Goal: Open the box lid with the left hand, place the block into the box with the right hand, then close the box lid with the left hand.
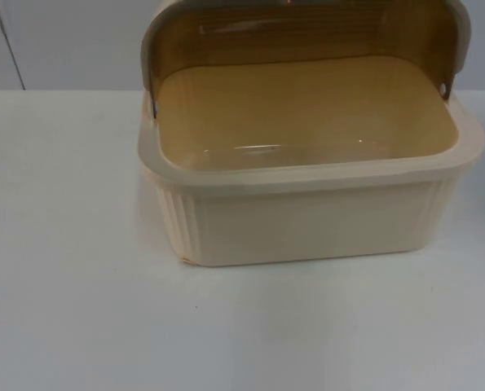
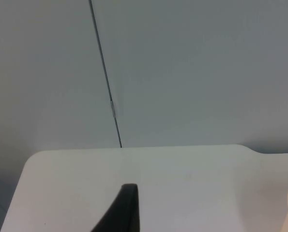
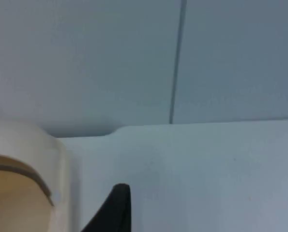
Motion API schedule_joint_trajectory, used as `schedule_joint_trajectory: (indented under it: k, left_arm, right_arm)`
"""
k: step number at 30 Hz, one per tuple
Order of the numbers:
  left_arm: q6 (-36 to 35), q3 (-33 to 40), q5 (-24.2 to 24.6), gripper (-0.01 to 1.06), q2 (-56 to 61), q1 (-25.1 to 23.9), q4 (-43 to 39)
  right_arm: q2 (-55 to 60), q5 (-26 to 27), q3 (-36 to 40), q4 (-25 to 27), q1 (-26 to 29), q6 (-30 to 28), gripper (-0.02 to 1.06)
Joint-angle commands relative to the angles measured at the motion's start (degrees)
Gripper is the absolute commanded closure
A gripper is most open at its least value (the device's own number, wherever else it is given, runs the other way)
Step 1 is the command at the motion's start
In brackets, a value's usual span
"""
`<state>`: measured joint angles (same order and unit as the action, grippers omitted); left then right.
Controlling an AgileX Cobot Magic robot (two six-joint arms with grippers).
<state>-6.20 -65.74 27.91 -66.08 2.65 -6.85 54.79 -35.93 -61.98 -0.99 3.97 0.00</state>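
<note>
Top view: the cream box (image 1: 307,220) stands on the white tabletop (image 1: 79,309) with its lid (image 1: 307,28) swung up and back against the grey partition wall (image 1: 63,41), its interior bare, so the opening step appears done and the block's placement is judged next.

Left wrist view: one black fingertip of the left gripper (image 2: 122,210) hangs over the tabletop beside the box's edge, the fingers' spread impossible to tell.

Right wrist view: the right gripper (image 3: 112,208) hangs just beside the box, its spread likewise unreadable and no block discernible; the next move calls for finding and grasping the block.
</note>
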Motion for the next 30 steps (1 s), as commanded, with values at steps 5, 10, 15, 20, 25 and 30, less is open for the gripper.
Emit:
schedule_joint_trajectory:
  k: [5,10,15,20,25,30]
  left_arm:
    - [-1.1,0.2,0.3,0.01,0.3,0.3,0.2]
    - [-3.7,0.2,3.5,0.01,0.3,0.0,0.3]
    - [-3.7,0.2,3.9,0.01,0.3,0.0,-1.4]
    - [-3.7,0.2,2.7,0.01,0.3,0.0,-0.2]
    - [-2.7,-0.5,0.5,0.01,-0.6,0.0,0.8]
    - [10.8,-7.3,4.2,0.01,-7.7,0.2,12.4]
  right_arm:
    - [-0.3,1.1,3.2,0.6,1.5,-0.5,-0.01]
    - [-0.3,1.5,3.7,1.0,1.5,-0.5,-0.01]
    - [-0.3,2.1,3.7,1.0,1.5,-0.5,-0.01]
    - [-0.3,2.6,3.7,1.0,1.5,-0.6,-0.01]
    - [-0.3,2.7,3.7,1.0,1.5,-0.6,-0.01]
    - [-0.3,2.7,3.7,1.0,1.5,-0.6,-0.01]
